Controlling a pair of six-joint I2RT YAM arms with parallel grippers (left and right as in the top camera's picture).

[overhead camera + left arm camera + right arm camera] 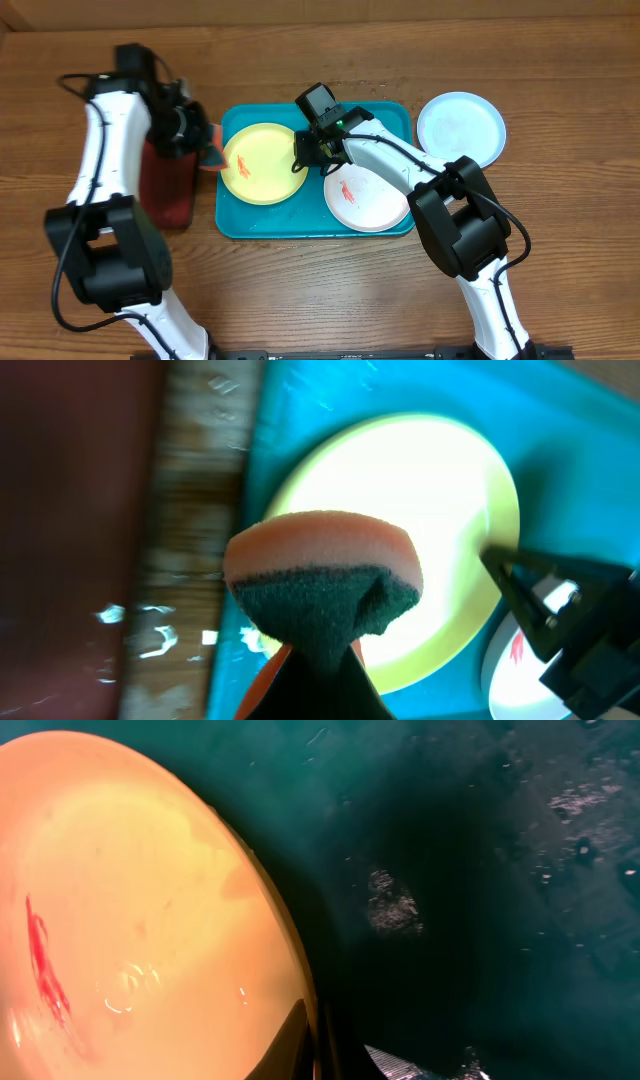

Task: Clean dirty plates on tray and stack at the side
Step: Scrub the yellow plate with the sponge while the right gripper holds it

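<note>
The yellow-green plate (262, 165) lies at the left of the turquoise tray (385, 115), with a red smear on it (45, 965). My right gripper (303, 152) is shut on its right rim (315, 1040). The white plate (365, 200), also red-smeared, lies at the right of the tray. The pale mint-blue plate (460, 128) rests on the wood tabletop beyond the tray's right end. My left gripper (205, 150) is shut on an orange sponge with a green pad (320, 575), held just over the yellow-green plate's (420, 490) left rim.
A narrow dark-red tray (165, 190) lies on the table left of the turquoise tray, under my left arm. A strip of wood tabletop (190, 510) separates the two trays. The right arm reaches across the tray's right end.
</note>
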